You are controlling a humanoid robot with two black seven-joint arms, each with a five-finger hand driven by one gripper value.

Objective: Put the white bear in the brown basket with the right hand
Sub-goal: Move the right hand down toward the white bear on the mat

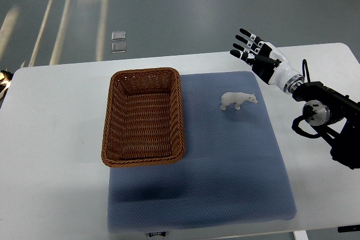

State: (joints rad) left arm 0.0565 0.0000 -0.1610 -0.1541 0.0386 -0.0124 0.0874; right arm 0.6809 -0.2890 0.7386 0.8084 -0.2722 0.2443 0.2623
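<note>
right hand waiting open above the bear, nothing grasped yet

the right hand (254, 50) is hovering near the far right corner of the blue mat (225, 184), its fingers (245, 32) spreading apart and holding nothing. the white bear (238, 100) is standing on the mat, on its feet, well apart from the hand and a little to the right of the brown basket (115, 155), which is sitting empty on the mat's left part. so the reach is not yet begun, by the look of it.

what could go wrong: the bear is small and narrow, standing on thin legs, so fingers coming down off-centre are likely to be tipping it over or nudging it along the mat rather than closing round it. a loose hold on such a smooth little figure could be letting it slip during the carry across. the basket's near wall is standing between bear and hollow, so a low carry could be knocking the bear against the rim.

what is hard to make out: only a bit of the left hand is showing, at the picture's left edge. the right arm is running off the picture's right edge, so its elbow is cut off. the thumb is lying mostly hidden behind the palm. the white table (50, 139) is cropped at the near edge, and a small dark thing under the mat's front edge is too cut off to name.
</note>
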